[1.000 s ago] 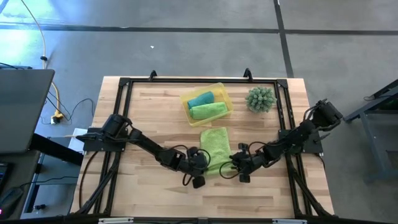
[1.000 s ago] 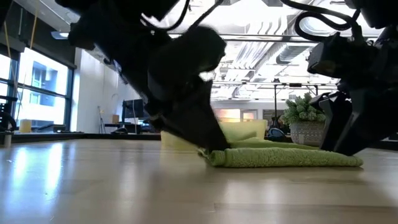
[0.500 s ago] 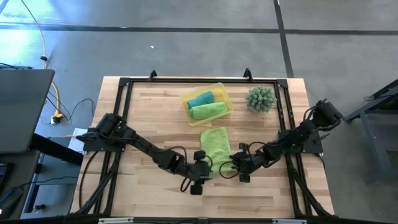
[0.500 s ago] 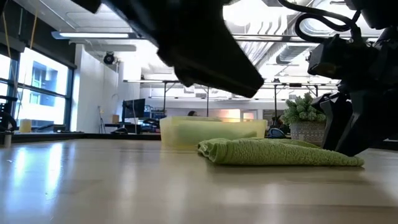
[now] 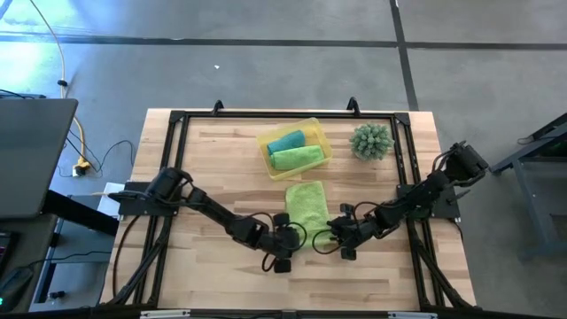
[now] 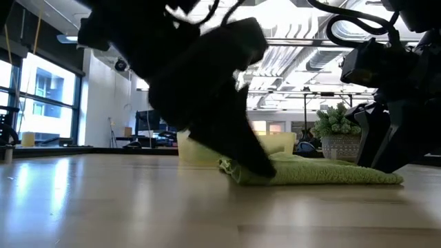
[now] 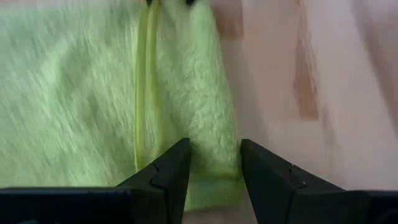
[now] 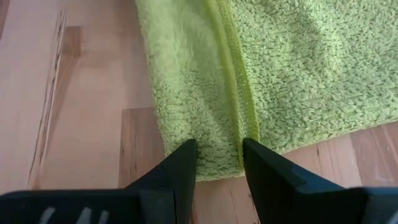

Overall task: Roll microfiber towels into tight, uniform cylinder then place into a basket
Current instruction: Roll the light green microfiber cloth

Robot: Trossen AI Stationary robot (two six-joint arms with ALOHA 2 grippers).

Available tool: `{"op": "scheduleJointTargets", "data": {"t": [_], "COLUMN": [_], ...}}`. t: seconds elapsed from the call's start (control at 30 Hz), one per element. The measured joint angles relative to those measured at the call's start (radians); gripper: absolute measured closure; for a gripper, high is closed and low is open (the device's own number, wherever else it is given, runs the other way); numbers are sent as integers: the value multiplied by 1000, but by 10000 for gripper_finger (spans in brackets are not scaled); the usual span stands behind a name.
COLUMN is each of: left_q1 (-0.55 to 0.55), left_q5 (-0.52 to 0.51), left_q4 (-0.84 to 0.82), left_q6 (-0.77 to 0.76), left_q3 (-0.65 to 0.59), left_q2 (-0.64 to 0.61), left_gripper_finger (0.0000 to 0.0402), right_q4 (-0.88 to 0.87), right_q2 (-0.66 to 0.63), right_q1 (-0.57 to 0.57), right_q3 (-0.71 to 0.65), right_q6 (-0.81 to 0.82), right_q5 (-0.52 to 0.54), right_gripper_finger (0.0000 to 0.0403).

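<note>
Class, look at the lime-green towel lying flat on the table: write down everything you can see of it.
The lime-green towel is fluffy microfiber with a stitched hem, folded into a flat strip on the wooden table, just in front of the yellow basket. The left pincer and right pincer each straddle a near corner, fingers apart.

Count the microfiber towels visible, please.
3. A teal rolled towel and a lime-green rolled towel lie in the yellow tray; another lime-green towel lies folded on the table. Others may be hidden.

Two black jointed arms, exposed dark cables looping along links; tool fingers (image 8: 186, 168) black, angular, wedge-tipped.
</note>
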Motion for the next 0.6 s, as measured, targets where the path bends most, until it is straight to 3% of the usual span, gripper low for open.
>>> {"op": "scheduleJointTargets", "data": {"t": [0.17,0.43,0.6], "left_q1": [0,-2,0], "left_q5": [33,35,32], "left_q4": [-45,-37,-36], "left_q6": [-74,-102,-105], "left_q3": [3,3,2], "left_q2": [7,10,11], "left_gripper_finger": [271,271,271], "right_q4": [-13,-237,-164], "right_q2": [-10,-86,-81], "right_q1": [0,-2,42], "right_q3": [3,113,126], "right_q6": [-5,-27,-130], "right_q5": [-35,-67,-15], "right_gripper_finger": [277,276,276]}}
